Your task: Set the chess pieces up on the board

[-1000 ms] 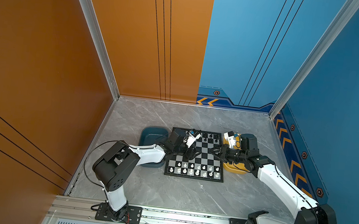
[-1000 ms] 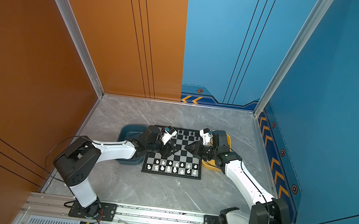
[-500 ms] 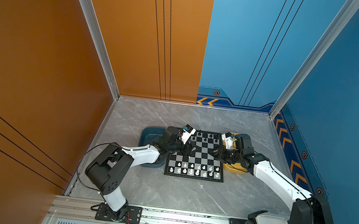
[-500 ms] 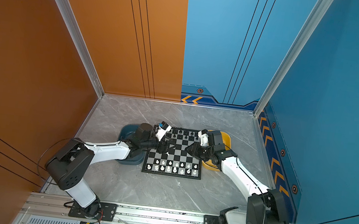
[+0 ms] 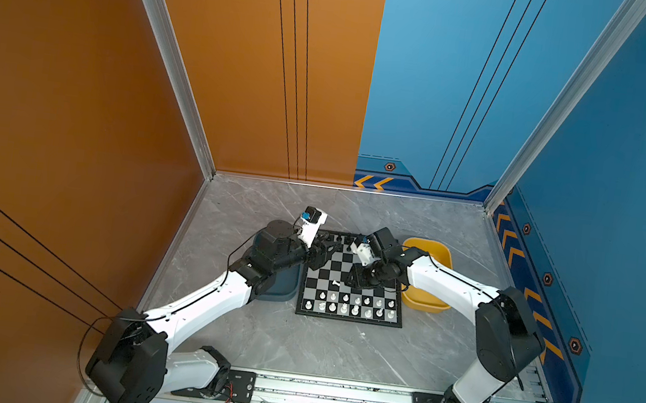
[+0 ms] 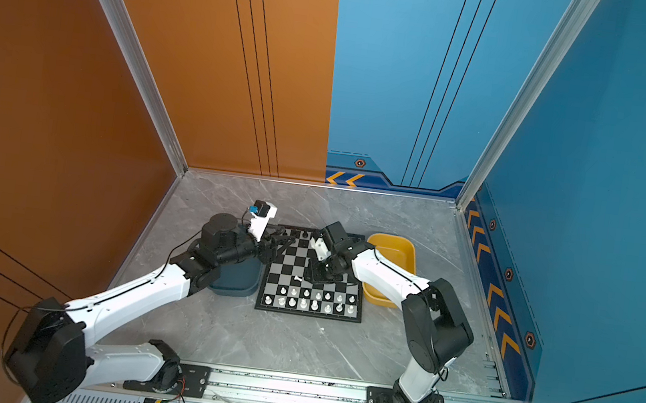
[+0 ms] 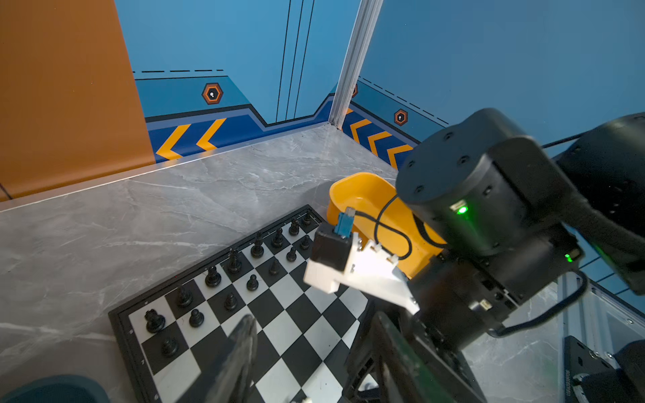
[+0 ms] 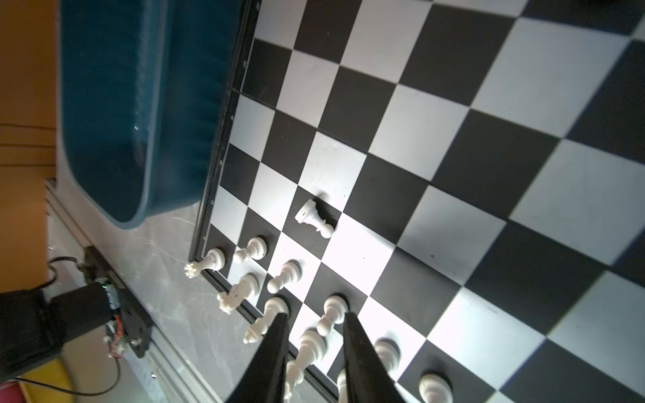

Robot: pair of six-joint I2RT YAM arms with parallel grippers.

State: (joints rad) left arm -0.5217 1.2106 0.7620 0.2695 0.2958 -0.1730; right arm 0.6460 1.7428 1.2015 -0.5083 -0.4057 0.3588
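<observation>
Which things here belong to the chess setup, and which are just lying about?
Job:
board
white pieces
black pieces
tipped white piece, lying on the board

Lying about:
teal tray
yellow tray

The board [image 5: 321, 284] is checked black and white inside a black frame. Just past the black fingers [image 8: 275, 349] of the right end effector [image 8: 314, 315] stand white pieces [image 8: 286, 275]. The black pieces [image 7: 213, 277] are farther from it. There is a teal tray [image 8: 139, 104] and a yellow tray [image 7: 363, 195]. The table [image 5: 316, 348] is grey with pale veins.
</observation>
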